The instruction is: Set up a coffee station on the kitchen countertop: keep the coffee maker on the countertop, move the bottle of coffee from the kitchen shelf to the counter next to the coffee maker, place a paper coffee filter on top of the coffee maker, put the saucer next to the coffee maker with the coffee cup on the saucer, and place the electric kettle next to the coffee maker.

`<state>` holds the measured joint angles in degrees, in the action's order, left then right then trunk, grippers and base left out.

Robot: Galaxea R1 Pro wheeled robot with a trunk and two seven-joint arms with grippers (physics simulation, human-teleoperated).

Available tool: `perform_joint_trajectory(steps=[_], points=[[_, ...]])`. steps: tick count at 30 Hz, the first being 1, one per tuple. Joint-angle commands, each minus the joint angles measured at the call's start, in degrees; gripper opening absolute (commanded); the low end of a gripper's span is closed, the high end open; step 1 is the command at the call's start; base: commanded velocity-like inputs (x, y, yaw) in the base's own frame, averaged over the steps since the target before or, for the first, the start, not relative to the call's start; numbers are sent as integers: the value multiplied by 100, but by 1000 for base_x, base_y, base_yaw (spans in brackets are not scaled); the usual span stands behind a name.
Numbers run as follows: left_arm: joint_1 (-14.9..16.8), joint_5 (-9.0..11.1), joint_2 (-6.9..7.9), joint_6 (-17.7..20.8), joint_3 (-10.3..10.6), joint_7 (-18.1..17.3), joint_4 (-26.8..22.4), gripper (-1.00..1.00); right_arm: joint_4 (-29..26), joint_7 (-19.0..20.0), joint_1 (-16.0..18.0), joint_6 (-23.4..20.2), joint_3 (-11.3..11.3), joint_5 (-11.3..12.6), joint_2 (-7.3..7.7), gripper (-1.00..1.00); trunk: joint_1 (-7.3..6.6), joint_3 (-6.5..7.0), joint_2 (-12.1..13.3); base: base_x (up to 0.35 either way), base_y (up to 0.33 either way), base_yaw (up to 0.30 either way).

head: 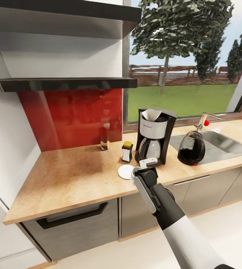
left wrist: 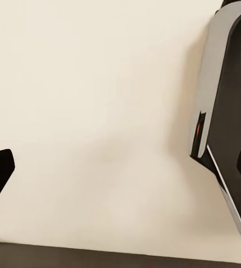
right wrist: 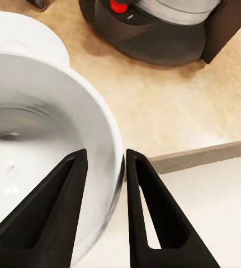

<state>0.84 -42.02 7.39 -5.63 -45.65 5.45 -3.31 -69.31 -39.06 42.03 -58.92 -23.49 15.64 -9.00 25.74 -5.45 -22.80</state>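
At counter front, right gripper (right wrist: 103, 167): clamped on coffee cup (right wrist: 36, 128) rim, over saucer (head: 125, 172).
Cup: rigid, light, slippery, chip-prone; wall-pinched.
Left jaws: open, empty.

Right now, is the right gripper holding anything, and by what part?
Yes: the right gripper pinches the white coffee cup by its rim, one finger inside the wall and one outside.

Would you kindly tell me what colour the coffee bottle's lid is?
Yellow-gold, on the dark bottle of coffee; the head view shows it best.
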Motion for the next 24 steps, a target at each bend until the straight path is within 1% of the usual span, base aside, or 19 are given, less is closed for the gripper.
perform_joint_trajectory(steps=[1, 7, 14, 20, 24], points=[[7, -61, 2, -26, -41, 27, 14, 100, -4, -49, 7, -15, -7, 56, 2, -100, 5, -16, -12, 170, 0, 111], [-6, -56, 0, -26, -41, 31, 15, 100, 1, -49, 7, -15, -7, 54, 3, -100, 5, -23, -12, 270, 0, 29], [-13, -60, -2, -26, -41, 35, 66, 100, -4, -49, 7, -15, -7, 46, 10, -100, 5, -23, -12, 55, 2, 1], [-13, -55, 0, -27, -44, 39, 134, 100, 23, -49, 7, -15, -7, 53, 12, -100, 5, -23, -12, 206, 125, 0], [-13, -46, -5, -26, -49, 43, 137, 100, 39, -49, 7, -15, -10, 57, 12, -100, 5, -23, -12, 70, 41, 0]])
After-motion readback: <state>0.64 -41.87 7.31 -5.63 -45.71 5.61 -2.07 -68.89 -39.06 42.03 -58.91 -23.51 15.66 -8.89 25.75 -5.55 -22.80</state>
